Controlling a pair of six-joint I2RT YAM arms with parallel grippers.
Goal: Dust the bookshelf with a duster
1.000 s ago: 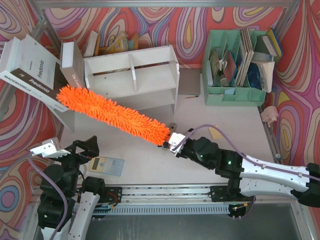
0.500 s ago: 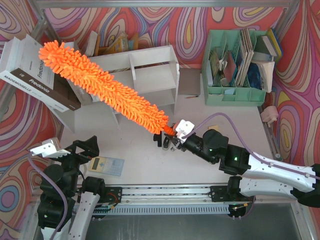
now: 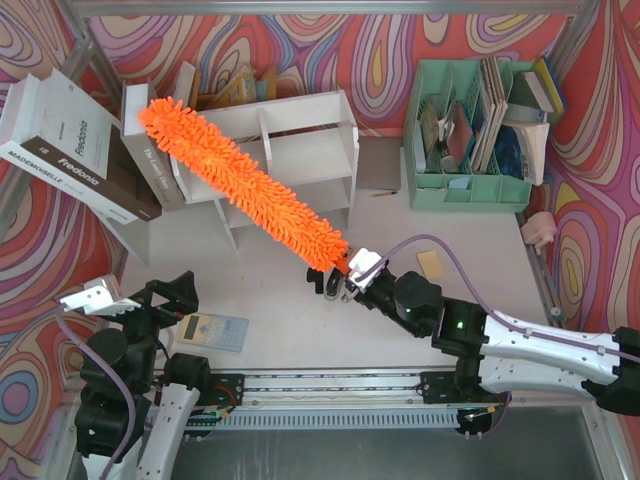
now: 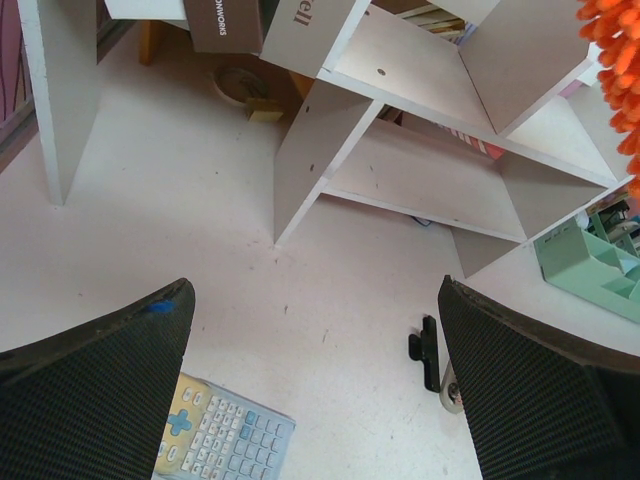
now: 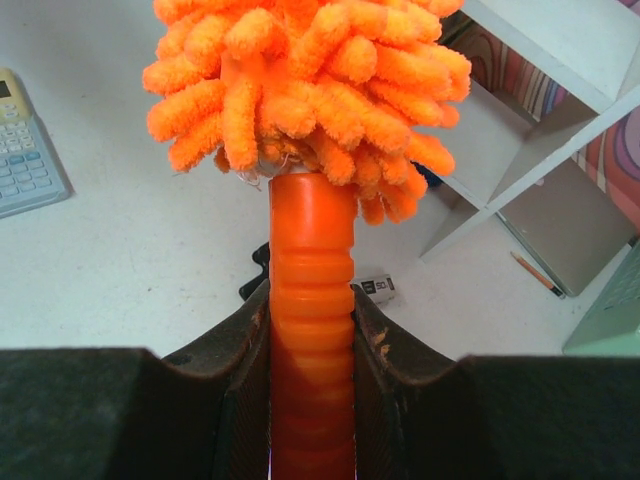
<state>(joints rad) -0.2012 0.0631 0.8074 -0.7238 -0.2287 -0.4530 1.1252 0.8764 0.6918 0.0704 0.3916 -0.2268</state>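
Tabletop [image 3: 290, 325]: right claw [image 5: 311, 300] clamps duster [image 3: 245, 180] handle; left claw [image 4: 312, 290] wide open.

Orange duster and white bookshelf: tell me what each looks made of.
Fluffy orange duster head: soft microfibre-like fabric, matte, a mass of stubby strands. Its ribbed orange handle: smooth moulded plastic, slightly glossy on the ridges. Wide white two-tier bookshelf: probably painted wood or board, matte, flat square-edged panels.
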